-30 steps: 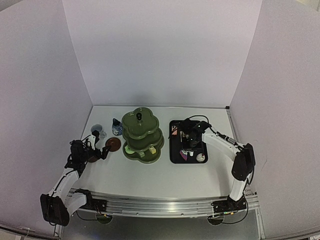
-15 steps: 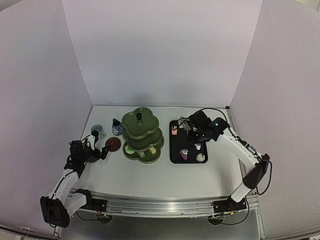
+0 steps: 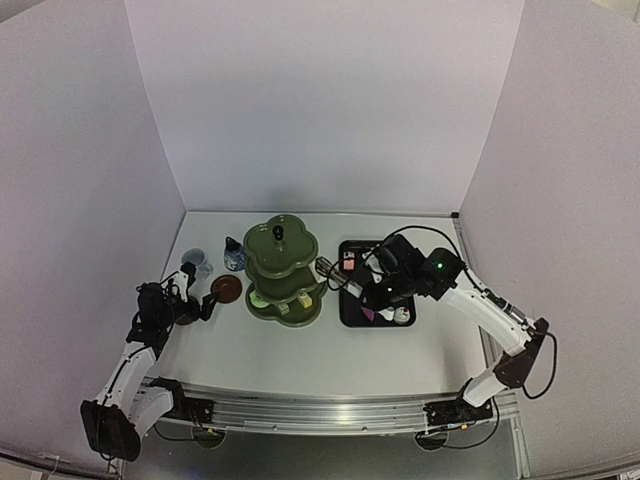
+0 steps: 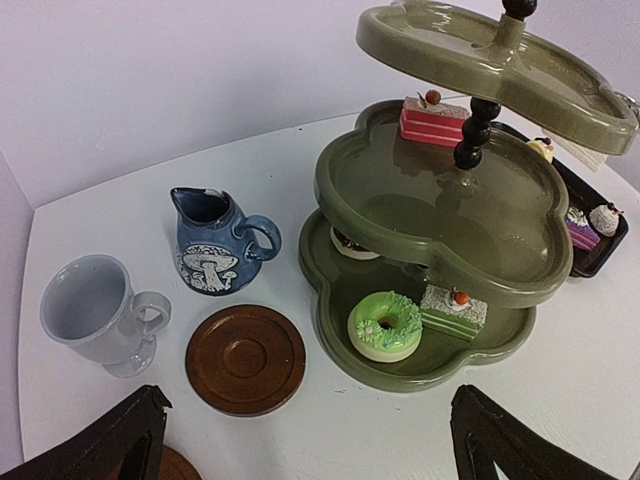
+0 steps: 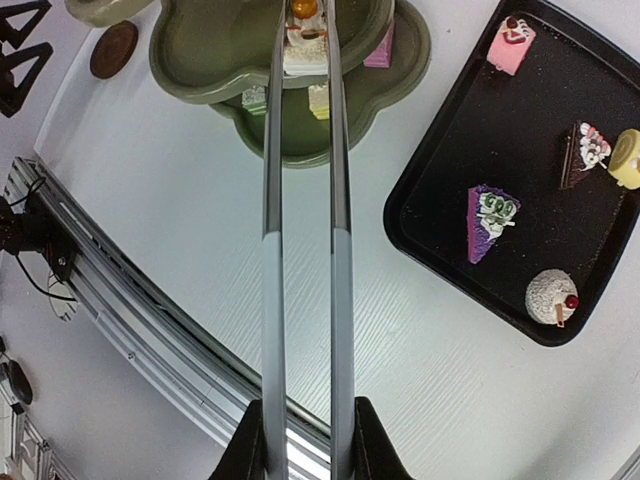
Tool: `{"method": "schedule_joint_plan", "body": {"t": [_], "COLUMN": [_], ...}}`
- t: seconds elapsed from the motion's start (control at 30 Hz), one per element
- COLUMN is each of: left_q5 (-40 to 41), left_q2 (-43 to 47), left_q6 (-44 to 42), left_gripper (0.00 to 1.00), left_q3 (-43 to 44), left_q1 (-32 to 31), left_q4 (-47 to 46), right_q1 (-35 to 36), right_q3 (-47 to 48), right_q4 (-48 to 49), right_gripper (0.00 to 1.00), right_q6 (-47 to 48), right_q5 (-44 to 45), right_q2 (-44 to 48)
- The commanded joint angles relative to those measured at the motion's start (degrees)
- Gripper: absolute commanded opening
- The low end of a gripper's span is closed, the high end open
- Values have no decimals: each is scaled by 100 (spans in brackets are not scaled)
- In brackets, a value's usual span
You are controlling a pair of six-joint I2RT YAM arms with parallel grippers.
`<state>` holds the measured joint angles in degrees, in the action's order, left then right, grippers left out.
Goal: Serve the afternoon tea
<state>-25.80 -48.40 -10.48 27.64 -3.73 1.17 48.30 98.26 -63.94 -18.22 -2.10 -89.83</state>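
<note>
Right wrist camera looks down the metal tongs (image 5: 273,150), which the right gripper (image 5: 305,445) pinches narrowly at their handle end. Between the far tips sits a small cake with an orange topping (image 5: 303,22), over a tier of the dark green stand (image 5: 200,60) (whether it rests on the tier or hangs just above it, I cannot tell). Beside the stand, the black tray (image 5: 430,190) carries five more cakes, among them a purple wedge (image 5: 490,215) and a pink slice (image 5: 510,45). Seen from the left wrist, the left gripper (image 4: 307,400) is spread wide and empty above the table (image 4: 600,380), facing the stand. Before it lies a brown coaster (image 4: 245,358), with the white mug (image 4: 95,310) just to its left and the blue-and-white pot (image 4: 215,245) behind. A green doughnut (image 4: 385,325) and a green slice (image 4: 452,310) sit side by side on the bottom tier, and a red slice (image 4: 433,120) sits on the middle one.
</note>
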Motion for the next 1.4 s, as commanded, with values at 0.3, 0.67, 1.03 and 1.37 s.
{"method": "schedule_joint_plan", "body": {"t": [0.3,0.67,1.03,1.37], "left_q5": [53,150,146,146], "left_q2": [265,277,221,234], "left_q6": [-3,2,11,33], "left_gripper": [100,100,100,100], "left_q3": [31,53,92,94], "left_q1": [-17,-23,-19,-23], "left_q4": [223,251,269,285], "right_q1": [123,119,119,118], "right_q3": [928,1122,1027,819], "right_q4": [258,254,250,250], "right_gripper": [0,0,28,31], "right_q6": [428,626,602,497], "right_q5": [-104,209,194,147], "right_q2": [-985,-1353,-1289,-1001]}}
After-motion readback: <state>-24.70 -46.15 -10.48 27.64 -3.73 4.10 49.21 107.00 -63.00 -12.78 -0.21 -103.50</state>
